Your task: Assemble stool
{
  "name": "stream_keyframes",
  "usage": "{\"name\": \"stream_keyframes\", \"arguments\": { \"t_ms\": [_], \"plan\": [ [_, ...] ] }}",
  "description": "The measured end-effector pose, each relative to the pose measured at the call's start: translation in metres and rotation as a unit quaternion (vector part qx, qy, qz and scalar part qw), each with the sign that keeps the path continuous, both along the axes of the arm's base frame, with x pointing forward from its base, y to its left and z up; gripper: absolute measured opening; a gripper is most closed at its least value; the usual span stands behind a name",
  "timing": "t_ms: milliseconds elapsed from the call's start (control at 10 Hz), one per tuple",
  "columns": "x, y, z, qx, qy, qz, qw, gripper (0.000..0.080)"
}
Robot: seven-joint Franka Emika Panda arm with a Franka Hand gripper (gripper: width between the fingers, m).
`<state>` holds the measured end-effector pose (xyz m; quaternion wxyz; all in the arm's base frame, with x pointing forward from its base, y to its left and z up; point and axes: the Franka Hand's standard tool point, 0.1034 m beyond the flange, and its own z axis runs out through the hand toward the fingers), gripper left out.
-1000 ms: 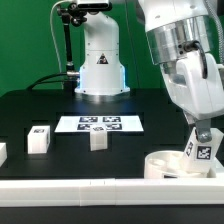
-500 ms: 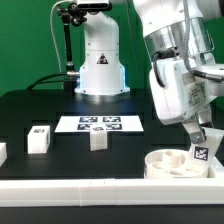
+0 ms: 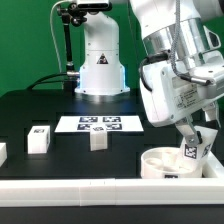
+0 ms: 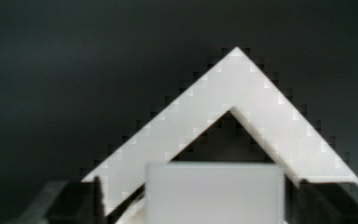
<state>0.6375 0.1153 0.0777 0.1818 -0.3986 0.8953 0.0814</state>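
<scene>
One leg block [image 3: 98, 139] stood just before the marker board [image 3: 100, 124], a second leg block [image 3: 39, 140] toward the exterior view's left (the seat [image 3: 155, 168] lay far right).

A white plastic stool lies in loose parts on a dark table. The round, low seat [image 3: 160, 166] rests flat at the near side, toward the exterior view's right, its raised rim facing up. One small rectangular block, the just-released leg [image 3: 192, 151], leans tilted over the seat with its lower end inside the rim. Its black-and-white square tag faces the camera, and the gripper [image 3: 201, 137] stands open around its upper end. Three more blocks stand apart on the table toward the exterior view's left. These are the middle leg [image 3: 98, 140], the left leg [image 3: 39, 140] with a tag on top, and the edge leg [image 3: 2, 151], which is cut off by the frame.
</scene>
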Motion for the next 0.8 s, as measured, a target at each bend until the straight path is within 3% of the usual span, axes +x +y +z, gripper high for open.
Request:
{"name": "stream_keyframes", "arguments": {
  "t_ms": [200, 500, 800],
  "plan": [
    [-0.001, -0.010, 0.011, -0.014, -0.017, 0.074, 0.997, 0.0641],
    [-0.004, -0.026, 0.032, -0.051, -0.055, 0.178, 0.981, 0.0648],
    [-0.006, -0.026, 0.032, -0.044, -0.049, 0.179, 0.982, 0.0648]
  ]
}}
